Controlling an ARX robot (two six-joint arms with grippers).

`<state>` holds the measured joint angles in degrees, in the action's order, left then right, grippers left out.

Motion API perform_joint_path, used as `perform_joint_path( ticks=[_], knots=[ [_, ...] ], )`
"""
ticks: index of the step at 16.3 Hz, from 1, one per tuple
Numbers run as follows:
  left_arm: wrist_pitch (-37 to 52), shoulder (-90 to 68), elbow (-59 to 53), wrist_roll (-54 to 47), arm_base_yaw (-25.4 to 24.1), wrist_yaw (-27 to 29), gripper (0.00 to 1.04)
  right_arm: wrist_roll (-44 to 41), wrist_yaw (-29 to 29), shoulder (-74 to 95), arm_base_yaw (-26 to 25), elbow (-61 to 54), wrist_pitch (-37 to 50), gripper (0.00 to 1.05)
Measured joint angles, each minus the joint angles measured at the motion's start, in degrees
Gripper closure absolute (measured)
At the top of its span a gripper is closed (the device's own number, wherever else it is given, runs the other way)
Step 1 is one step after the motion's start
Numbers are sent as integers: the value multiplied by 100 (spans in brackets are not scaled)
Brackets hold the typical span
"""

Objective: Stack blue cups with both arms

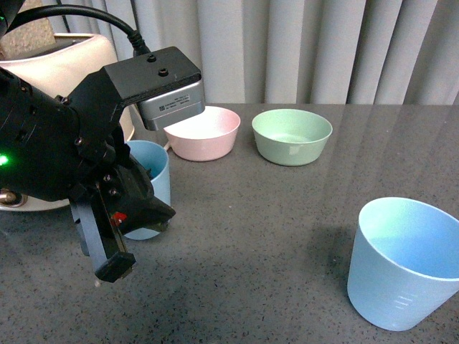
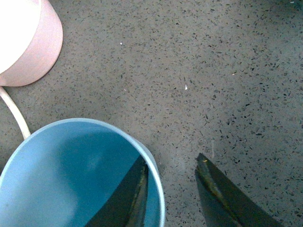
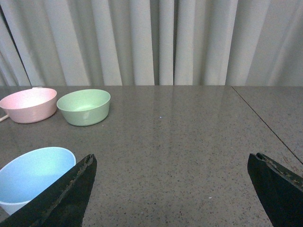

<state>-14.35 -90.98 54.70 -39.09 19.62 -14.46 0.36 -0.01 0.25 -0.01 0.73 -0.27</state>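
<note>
left hand (image 1: 136, 236): black, small red mark on it, released and spread; one finger (image 2: 135, 198) reaches down inside the left blue cup (image 1: 154, 172), the other stays outside just beside the wall, so the rim passes between the two; whether either finger touches the wall cannot be told. left blue cup: light blue, upright on the table (image 1: 272, 229), at the left side in the front view, partly hidden by the arm, near the pink bowl (image 1: 204, 136). right hand (image 3: 173, 161): not seen in the front view; in the right wrist view its two dark fingers stand wide apart, released, nothing between them. right blue cup (image 1: 405, 265): light blue, upright, mouth open, at the near right of the table, well apart from the left blue cup; in the right wrist view it sits just beside one finger, outside the gap. green bowl (image 1: 292, 136): beside the pink bowl toward the back of the table, the two apart. white cable (image 2: 14, 111): runs on the table between pink bowl and left blue cup. curtain (image 1: 323, 43): pale, pleated, behind the table.
</note>
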Motion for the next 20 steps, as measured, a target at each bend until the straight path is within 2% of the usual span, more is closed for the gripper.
perform_joint_path(
  ticks=[3,4,11,20],
  knots=[
    [9,2,2,2,-31,15,101,0,-2,0,0,0,0,7],
    [4,22,4,2,-33,11,103,0,0,0,0,0,0,7],
    [-280,186,138,4,-28,-157,103,0,-2,0,0,0,0,7],
    [-271,0,597,166,1034,-201,103,-2,0,0,0,0,0,7]
  ],
)
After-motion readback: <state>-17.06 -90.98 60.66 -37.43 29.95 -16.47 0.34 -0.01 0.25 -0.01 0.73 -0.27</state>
